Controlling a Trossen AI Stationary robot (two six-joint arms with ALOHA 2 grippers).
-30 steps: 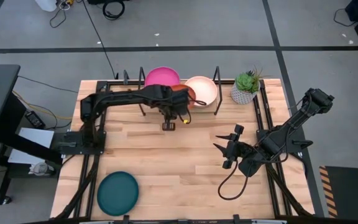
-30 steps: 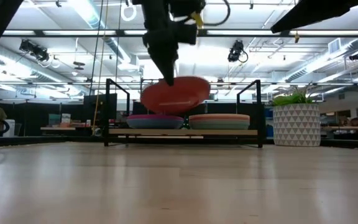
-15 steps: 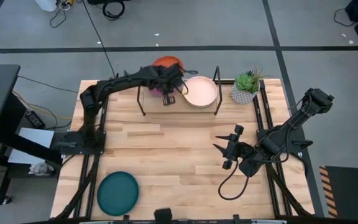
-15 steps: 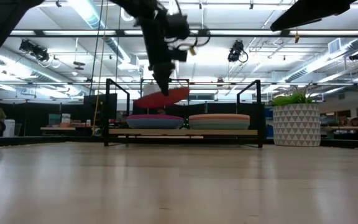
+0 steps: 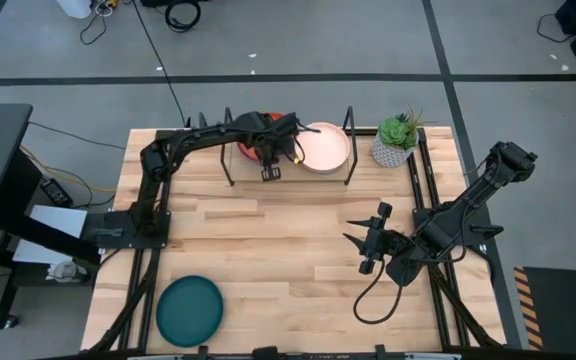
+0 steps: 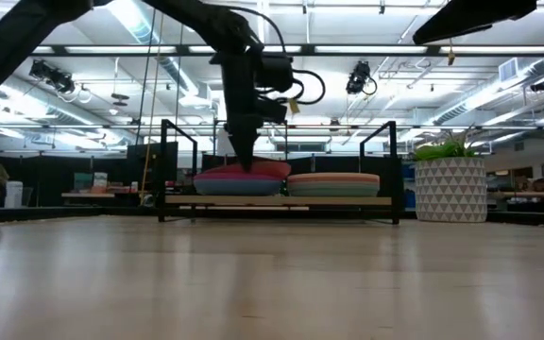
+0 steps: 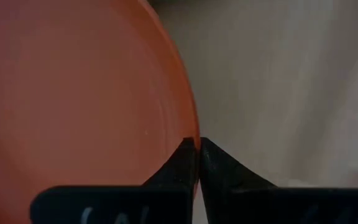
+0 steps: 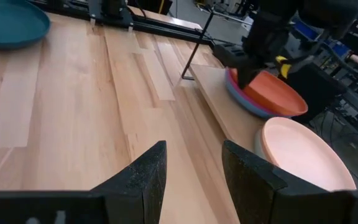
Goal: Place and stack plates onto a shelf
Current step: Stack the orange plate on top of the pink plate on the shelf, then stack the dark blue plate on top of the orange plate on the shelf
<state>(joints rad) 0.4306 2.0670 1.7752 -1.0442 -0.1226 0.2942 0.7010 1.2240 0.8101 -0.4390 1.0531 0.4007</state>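
Wood-slat table (image 5: 268, 250) has one teal plate (image 5: 189, 309) down at 7 o'clock, and at 12 o'clock your shelf (image 6: 278, 200) carries two stacks. Your left gripper (image 5: 271, 166) is clamped on the orange plate (image 8: 272, 93), which sits atop the left stack beside the cream-peach plate (image 5: 323, 147). Right gripper (image 8: 189, 163) waits at 4 o'clock, fingers spread, holding nothing.

An orange plate (image 8: 271, 93) tops a pink and blue stack, beside a cream-peach plate (image 5: 325, 146). A teal plate (image 5: 189, 309) lies on the pale, slatted wooden worktop (image 5: 268, 260). The green plant (image 5: 399, 129) sits in a white pot (image 6: 450, 190) with a triangle pattern.
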